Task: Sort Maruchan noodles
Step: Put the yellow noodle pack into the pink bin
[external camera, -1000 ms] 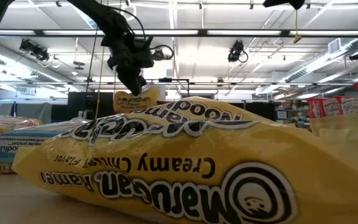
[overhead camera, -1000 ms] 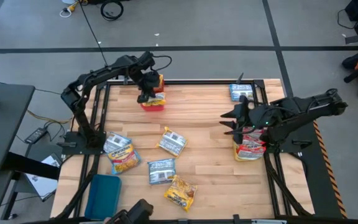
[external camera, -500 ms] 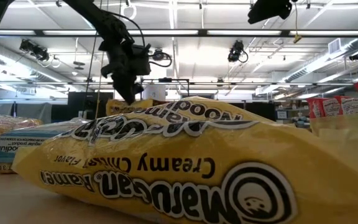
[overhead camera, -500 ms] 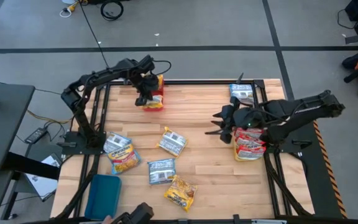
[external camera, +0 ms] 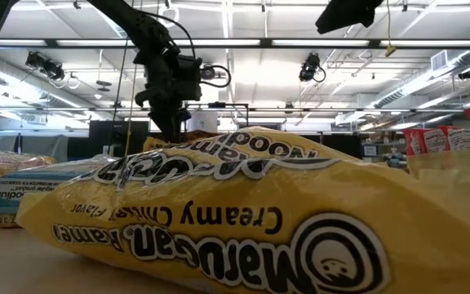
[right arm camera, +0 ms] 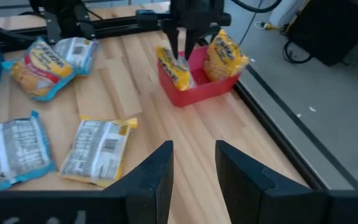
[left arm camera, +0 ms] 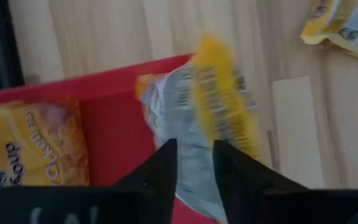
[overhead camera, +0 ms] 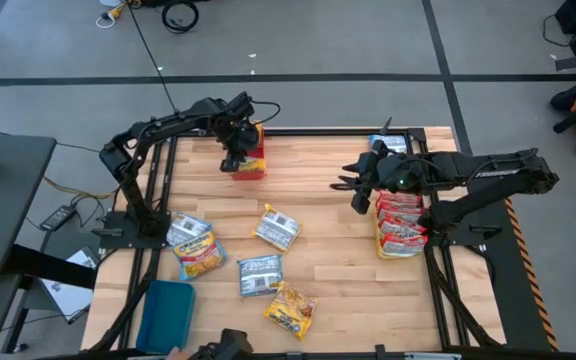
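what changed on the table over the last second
The left pincer lowered the yellow-edged plastic noodle packet into the red plastic tray at the table's far edge, and its fingers have begun to part. The right pincer, empty and open, swung away from the stack of red noodle packets toward the table's middle. The loose packets on the wooden table stayed put.

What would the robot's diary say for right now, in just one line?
left gripper: over red tray, letting go of yellow packet | right gripper: empty, mid-table | loose packets left on table
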You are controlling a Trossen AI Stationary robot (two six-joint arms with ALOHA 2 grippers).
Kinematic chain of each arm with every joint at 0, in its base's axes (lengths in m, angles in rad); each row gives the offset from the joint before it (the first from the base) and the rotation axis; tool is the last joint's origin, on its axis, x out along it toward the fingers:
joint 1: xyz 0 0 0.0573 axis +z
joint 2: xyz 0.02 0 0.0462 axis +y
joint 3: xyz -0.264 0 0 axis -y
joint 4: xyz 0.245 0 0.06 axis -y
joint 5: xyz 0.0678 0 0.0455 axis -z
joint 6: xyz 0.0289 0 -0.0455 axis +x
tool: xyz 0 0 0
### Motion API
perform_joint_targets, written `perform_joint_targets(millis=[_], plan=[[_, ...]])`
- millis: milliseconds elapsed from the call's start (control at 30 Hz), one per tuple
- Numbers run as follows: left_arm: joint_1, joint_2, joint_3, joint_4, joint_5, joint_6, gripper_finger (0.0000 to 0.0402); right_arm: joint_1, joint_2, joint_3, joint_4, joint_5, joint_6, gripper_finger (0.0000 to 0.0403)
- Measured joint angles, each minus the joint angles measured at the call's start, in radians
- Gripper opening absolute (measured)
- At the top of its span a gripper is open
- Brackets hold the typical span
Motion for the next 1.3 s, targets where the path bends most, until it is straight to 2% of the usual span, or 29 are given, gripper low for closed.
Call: perform_joint_targets(millis=[167,333,500,600,767,867,1100,1167,1300], plan=[[-0.001,0.000,0.032,-0.004,-0.015,-0.040,0.0154,-0.039,-0.003,0.000,-0.001,0.000,-0.043,0.0124],[-0.024,0.000,0.135,-0.037,-0.039,-0.127,0.0178,-0.085,-0.003,0.000,-0.001,0.001,-0.103,0.0124],[-0.094,0.000,0.253,-0.105,-0.041,-0.383,0.0181,-0.131,-0.003,0.000,-0.002,0.001,-0.156,0.0124],[-0.174,0.000,0.280,-0.125,-0.040,-0.540,0.0181,-0.151,-0.003,0.000,-0.003,0.001,-0.163,0.0124],[-0.361,0.000,0.282,-0.162,-0.059,-0.661,0.0181,-0.168,-0.009,0.000,-0.026,-0.034,-0.246,0.0124],[-0.492,0.000,0.282,-0.160,-0.141,-0.678,0.0181,-0.167,-0.032,0.000,-0.055,-0.059,-0.288,0.0124],[-0.749,0.012,0.282,-0.141,-0.455,-0.717,0.0181,-0.146,-0.144,0.000,-0.184,-0.087,-0.303,0.0124],[-0.804,0.023,0.273,-0.137,-0.496,-0.763,0.0181,-0.136,-0.181,0.000,-0.232,-0.087,-0.292,0.0124],[-0.903,0.027,0.185,-0.104,-0.497,-0.863,0.0181,-0.104,-0.253,0.000,-0.316,-0.097,-0.216,0.0124]])
